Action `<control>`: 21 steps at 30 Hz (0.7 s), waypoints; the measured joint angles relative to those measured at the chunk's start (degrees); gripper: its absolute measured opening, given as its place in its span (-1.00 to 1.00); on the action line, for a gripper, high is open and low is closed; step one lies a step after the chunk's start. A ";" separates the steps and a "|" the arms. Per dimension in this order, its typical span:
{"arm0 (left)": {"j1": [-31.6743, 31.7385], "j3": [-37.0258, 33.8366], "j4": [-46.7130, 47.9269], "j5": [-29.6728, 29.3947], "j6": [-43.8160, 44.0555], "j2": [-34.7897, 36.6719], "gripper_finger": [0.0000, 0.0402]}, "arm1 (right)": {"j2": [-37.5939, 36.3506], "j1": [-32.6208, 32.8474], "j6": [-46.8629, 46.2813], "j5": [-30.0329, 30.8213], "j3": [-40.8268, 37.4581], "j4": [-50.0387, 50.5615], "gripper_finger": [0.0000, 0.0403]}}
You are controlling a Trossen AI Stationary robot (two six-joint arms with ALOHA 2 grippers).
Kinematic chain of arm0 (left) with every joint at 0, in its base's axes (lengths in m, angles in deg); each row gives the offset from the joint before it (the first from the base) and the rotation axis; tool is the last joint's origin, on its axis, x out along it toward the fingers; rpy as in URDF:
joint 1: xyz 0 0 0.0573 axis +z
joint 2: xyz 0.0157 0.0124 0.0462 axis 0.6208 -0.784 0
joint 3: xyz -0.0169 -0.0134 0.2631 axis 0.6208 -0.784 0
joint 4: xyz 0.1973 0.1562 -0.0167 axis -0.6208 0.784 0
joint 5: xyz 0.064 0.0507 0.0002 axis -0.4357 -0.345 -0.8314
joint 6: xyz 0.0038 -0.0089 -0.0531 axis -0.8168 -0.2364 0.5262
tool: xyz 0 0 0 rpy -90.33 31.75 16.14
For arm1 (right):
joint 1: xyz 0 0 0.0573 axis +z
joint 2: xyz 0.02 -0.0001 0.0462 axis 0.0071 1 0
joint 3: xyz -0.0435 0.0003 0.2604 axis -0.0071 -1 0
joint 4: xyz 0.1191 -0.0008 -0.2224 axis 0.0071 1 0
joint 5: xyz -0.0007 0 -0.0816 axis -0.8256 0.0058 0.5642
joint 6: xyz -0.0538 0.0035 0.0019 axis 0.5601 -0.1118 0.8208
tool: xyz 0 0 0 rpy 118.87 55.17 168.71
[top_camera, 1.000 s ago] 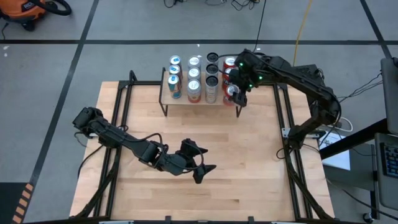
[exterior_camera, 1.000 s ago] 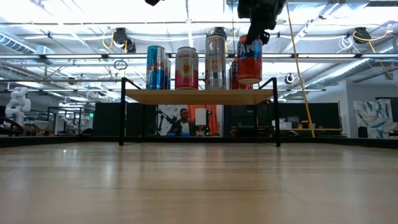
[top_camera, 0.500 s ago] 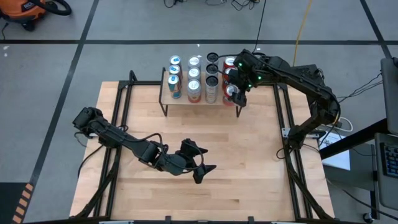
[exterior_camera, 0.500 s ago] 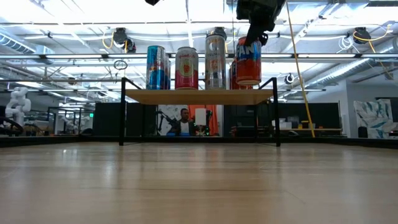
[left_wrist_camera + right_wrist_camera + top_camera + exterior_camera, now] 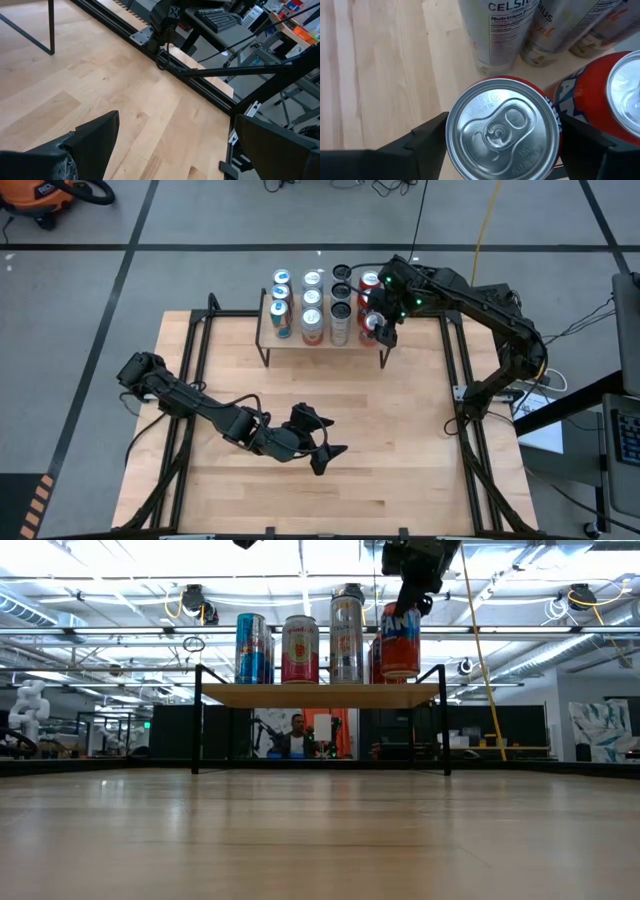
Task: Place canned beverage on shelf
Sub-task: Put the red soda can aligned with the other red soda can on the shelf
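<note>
A: One red can (image 5: 400, 638) is what you are handling: it hangs upright at the right end of the shelf (image 5: 320, 694), at its near edge, its base just above the light wood top as the low view shows it.

B: And what has hold of it?

A: Your right gripper (image 5: 502, 135). Its two dark fingers (image 5: 427, 137) stand on either side of the can's body below the silver lid, closed on it from above. In the high view the right gripper sits over the shelf's right near corner.

B: What stands around the can?

A: Just behind it, another red can (image 5: 615, 100). To its left, rows of tall cans run across the shelf: a silver can (image 5: 346, 635), a pink can (image 5: 300, 648) and a blue can (image 5: 251, 647) in the near row. The red can sits close beside the silver one; whether they touch, the views do not settle.

B: Which step is this, then?

A: By my reading, the set-down. The can looks not quite seated yet.

B: So what does the next move ask of you?

A: Lower straight, keep the can upright, and see the base land fully on the wood before you part the fingers. The edge is close on the near side, and the neighbours leave little room.

B: Your other arm?

A: The left gripper (image 5: 322, 442) waits over the middle of the table (image 5: 420, 470), fingers spread wide, holding nothing.
</note>
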State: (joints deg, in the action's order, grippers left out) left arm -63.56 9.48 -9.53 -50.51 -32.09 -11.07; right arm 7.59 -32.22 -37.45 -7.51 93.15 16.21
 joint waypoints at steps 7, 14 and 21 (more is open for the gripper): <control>0.00 0.00 0.32 0.00 -0.04 0.00 0.99 | 0.00 0.00 0.01 -0.16 0.00 0.00 0.44; 0.02 0.00 0.34 0.02 -0.07 0.00 0.99 | 0.00 -0.02 0.24 -1.53 0.00 0.00 0.44; 0.00 0.00 0.37 0.00 -0.44 0.00 0.99 | 0.39 -0.04 0.54 -1.50 0.00 0.00 0.44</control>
State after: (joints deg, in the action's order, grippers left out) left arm -63.56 9.48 -9.16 -50.51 -32.53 -11.07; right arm 7.98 -32.26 -36.91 -9.01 93.15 16.22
